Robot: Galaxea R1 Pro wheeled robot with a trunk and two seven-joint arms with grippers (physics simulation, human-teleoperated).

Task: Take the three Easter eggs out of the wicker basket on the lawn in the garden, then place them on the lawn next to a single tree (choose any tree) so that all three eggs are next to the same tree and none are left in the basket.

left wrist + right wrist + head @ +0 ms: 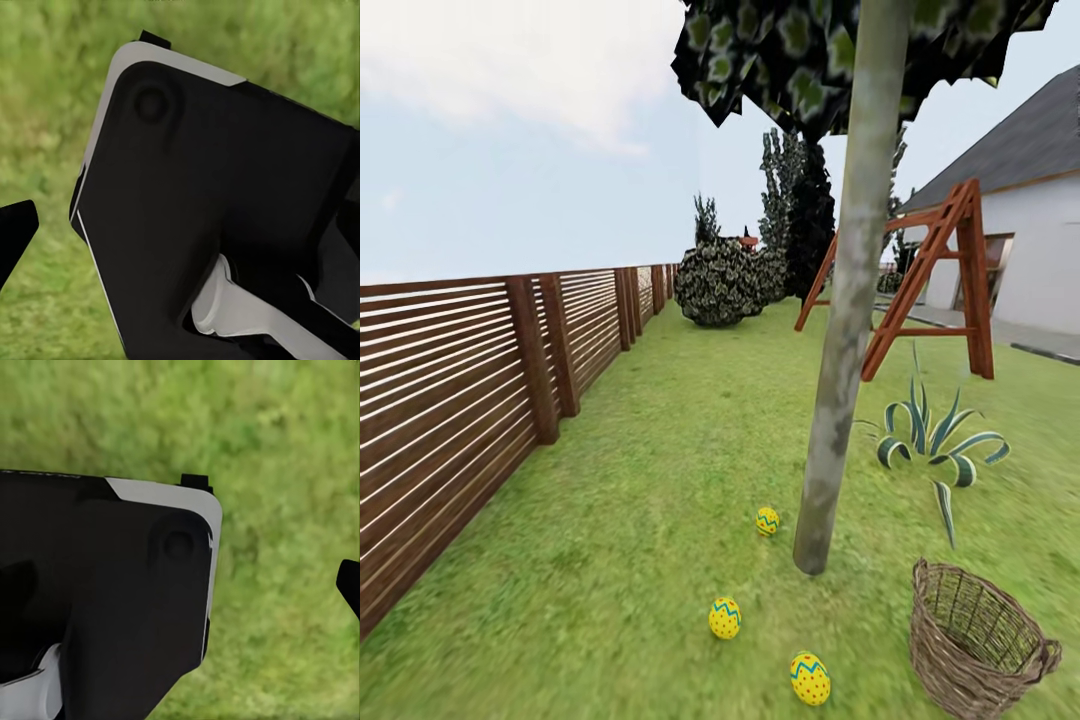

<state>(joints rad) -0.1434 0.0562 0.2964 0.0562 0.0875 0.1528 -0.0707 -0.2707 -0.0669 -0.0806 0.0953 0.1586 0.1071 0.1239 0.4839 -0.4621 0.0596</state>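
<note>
we see 3 eggs (767, 520) (725, 617) (810, 678) lying on the lawn (640, 500) near the tree (840, 380), and the basket (975, 640) looks empty. we judge the placing done; next calls only for checking. we cannot tell either gripper's state.

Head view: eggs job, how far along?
Looks done. Three yellow zigzag-banded eggs lie on the green lawn by the slim grey-green tree trunk: one near its base, one and one further out. The round brown wicker basket shows no egg in its visible interior. Nothing visibly in hand; the wrist views show dark robot body over grass. Left: nothing evident.
</note>
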